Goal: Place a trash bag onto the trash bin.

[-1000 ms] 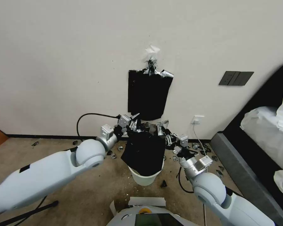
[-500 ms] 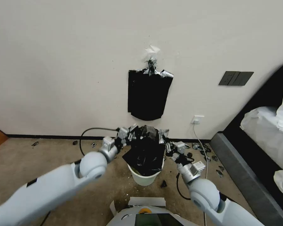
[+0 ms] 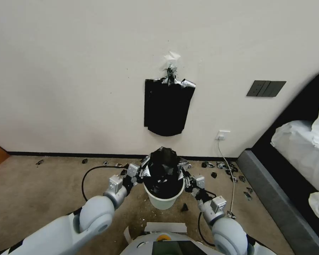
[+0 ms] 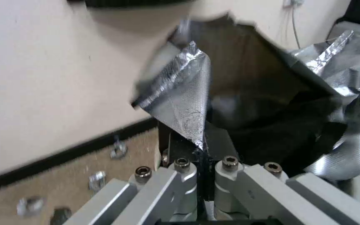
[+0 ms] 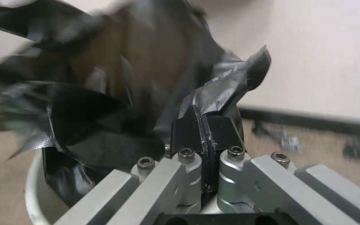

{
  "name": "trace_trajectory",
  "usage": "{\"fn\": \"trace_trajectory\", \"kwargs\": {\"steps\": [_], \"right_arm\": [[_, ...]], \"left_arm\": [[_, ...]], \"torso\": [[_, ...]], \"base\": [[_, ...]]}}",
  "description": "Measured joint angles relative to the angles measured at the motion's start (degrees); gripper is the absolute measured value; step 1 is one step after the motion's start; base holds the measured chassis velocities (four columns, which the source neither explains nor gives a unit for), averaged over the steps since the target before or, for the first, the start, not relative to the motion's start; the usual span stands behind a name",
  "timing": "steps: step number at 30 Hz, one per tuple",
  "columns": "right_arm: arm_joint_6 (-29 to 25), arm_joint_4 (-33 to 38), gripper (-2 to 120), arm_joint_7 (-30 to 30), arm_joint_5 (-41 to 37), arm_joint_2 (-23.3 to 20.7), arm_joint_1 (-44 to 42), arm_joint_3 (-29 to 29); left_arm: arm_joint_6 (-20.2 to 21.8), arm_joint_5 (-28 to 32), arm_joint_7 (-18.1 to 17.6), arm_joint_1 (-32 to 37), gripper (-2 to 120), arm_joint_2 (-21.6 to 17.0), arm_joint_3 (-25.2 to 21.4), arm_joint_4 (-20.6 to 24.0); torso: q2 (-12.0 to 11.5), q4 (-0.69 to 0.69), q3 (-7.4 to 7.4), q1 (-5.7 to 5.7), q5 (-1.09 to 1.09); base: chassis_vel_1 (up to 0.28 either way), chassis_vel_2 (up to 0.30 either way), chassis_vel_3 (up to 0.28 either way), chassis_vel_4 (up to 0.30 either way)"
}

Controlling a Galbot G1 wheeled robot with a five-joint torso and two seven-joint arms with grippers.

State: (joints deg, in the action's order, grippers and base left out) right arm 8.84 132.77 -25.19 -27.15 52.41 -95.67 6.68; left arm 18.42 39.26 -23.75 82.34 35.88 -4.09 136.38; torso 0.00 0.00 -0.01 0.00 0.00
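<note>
I've got both hands clamped on the trash bag (image 3: 163,170): left hand (image 3: 142,171) pinches its rim at 9 o'clock, right hand (image 3: 185,174) at 3 o'clock. Bag body hangs inside the trash bin (image 3: 163,201) on the floor, mouth spread open above the rim.

Soft, even room light on my head view; my wrist views smear with motion blur around the trash bag (image 4: 267,103), glints on its crinkles.
</note>
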Motion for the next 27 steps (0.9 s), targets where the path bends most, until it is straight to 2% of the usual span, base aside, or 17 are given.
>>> {"fn": "trace_trajectory", "kwargs": {"steps": [12,21,23,27], "right_arm": [[4.9,-0.3,0,-5.5,-7.1,3.0,-1.7,-0.5],[7.9,0.5,0,-9.8,-10.5,5.0,-2.6,-0.3],[8.5,-0.6,0,-11.8,-11.4,5.8,-1.8,-0.3],[8.8,-1.5,0,-13.0,-12.5,6.3,-1.0,-0.3]], "left_arm": [[0.7,-2.8,-0.2,7.1,0,5.6,0.0,-3.4],[0.6,-5.5,0.1,12.4,0,6.9,-1.6,-1.5],[0.6,-6.0,0.2,15.5,0,7.3,-2.2,-1.0],[0.6,-6.5,0.2,17.5,0,7.7,-2.5,-1.2]], "torso": [[0.0,0.00,0.00,0.00,-0.01],[0.0,-0.01,0.00,0.00,0.00],[0.0,0.00,0.01,0.00,0.00],[0.0,0.00,0.00,0.00,0.01]], "base": [[0.000,0.000,0.000,0.000],[0.000,0.000,0.000,0.000],[0.000,0.000,0.000,0.000],[0.000,0.000,0.000,0.000]]}}
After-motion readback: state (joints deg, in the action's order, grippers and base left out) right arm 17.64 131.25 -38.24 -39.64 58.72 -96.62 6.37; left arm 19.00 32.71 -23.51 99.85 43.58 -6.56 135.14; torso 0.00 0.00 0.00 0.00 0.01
